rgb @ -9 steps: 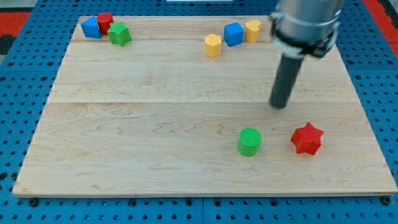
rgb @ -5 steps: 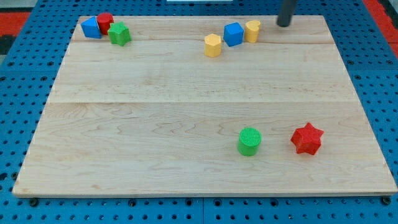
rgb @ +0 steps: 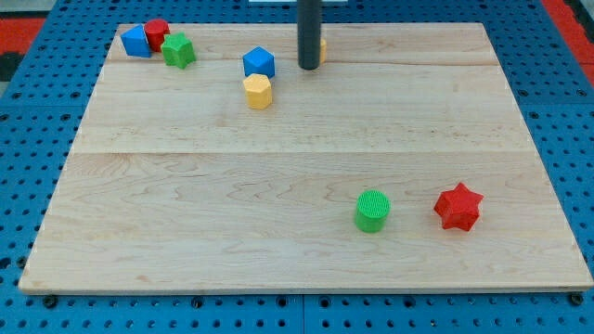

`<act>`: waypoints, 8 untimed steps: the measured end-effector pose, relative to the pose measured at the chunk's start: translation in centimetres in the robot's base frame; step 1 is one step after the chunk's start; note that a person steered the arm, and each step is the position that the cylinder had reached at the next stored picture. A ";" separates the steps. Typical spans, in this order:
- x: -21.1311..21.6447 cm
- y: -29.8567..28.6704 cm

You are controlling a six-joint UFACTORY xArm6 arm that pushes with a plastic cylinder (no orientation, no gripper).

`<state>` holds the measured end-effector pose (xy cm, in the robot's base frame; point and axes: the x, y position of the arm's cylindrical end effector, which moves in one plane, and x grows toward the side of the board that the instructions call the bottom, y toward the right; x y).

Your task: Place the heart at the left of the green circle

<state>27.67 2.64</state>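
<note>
A yellow block (rgb: 321,51) shows only as a sliver at the far edge of the worktop (rgb: 186,186) - the rod covers the rest, so its shape and facing cannot be told. My tip (rgb: 307,67) sits just left of it; no pincer is in view. A blue block (rgb: 259,62) and a yellow hexagonal block (rgb: 258,91) lie further left. The green circle (rgb: 372,211) stands well apart, near right - beside a red star (rgb: 458,206).
</note>
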 end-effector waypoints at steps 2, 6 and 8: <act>-4.2 5.4; 6.8 -10.0; 9.5 -10.2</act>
<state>37.16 -7.55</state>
